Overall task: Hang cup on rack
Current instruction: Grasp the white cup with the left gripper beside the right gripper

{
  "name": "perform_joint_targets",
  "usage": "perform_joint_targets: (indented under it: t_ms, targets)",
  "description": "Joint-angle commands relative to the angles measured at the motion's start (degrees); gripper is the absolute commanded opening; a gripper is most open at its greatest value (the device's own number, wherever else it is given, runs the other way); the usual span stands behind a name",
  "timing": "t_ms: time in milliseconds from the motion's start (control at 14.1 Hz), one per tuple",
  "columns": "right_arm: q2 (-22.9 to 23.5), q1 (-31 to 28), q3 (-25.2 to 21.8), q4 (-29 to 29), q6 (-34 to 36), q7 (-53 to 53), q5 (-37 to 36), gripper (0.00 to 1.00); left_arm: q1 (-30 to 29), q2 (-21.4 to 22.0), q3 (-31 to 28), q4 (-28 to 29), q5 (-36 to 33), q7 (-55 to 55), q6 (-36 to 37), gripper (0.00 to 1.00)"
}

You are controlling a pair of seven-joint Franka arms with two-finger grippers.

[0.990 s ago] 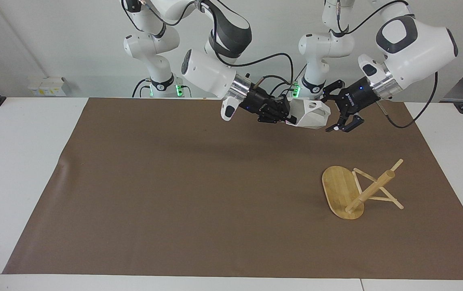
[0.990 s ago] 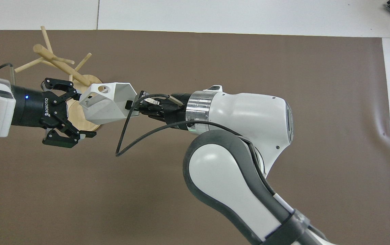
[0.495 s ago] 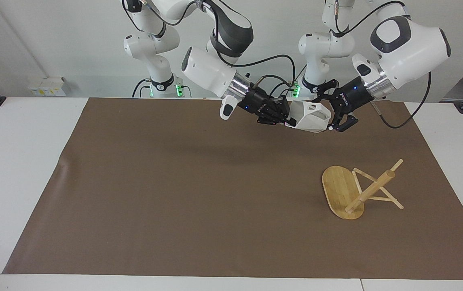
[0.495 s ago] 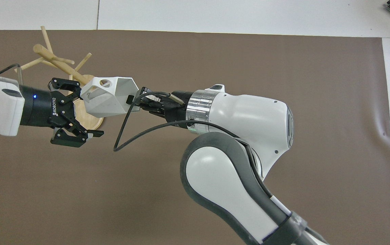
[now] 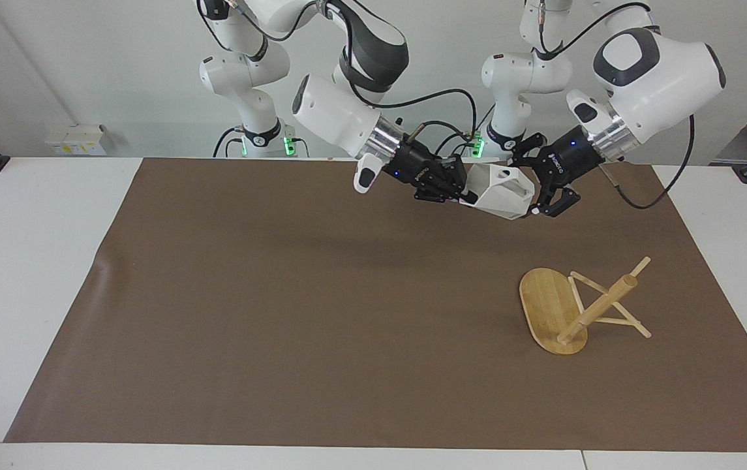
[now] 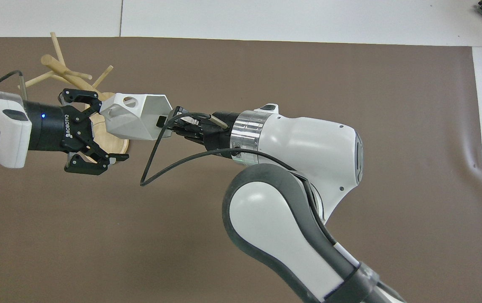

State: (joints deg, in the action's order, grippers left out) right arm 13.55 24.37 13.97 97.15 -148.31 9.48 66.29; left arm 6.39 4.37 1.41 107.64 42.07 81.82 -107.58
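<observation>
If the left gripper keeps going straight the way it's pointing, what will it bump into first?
Most likely the cup. The left gripper is open and points straight at the cup's handle end, which the right gripper holds up in the air from its rim end. How much gap remains is hard to judge.

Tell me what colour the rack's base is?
Light bamboo tan, on the rack; clearest in the facing view.
</observation>
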Motion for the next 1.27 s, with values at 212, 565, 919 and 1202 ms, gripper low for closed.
perform_joint_targets:
  t_ms: [212, 565, 919, 1202]
  targets:
    - [-0.1, 0.1, 0.5, 0.3, -0.1, 0.5, -0.2, 0.0, 0.5, 1.5, -0.5, 2.4, 1.5, 4.0, -2.2, 1.0]
    - [-0.1, 0.1, 0.5, 0.3, -0.1, 0.5, -0.2, 0.0, 0.2, 2.6, -0.7, 5.1, 1.4, 5.5, -3.6, 1.0]
    - [-0.1, 0.1, 0.5, 0.3, -0.1, 0.5, -0.4, 0.0, 0.6, 2.6, -0.5, 5.0, 1.4, 5.1, -3.5, 1.0]
    - [-0.1, 0.1, 0.5, 0.3, -0.1, 0.5, -0.4, 0.0, 0.8, 2.5, -0.4, 5.0, 1.6, 5.3, -5.8, 1.0]
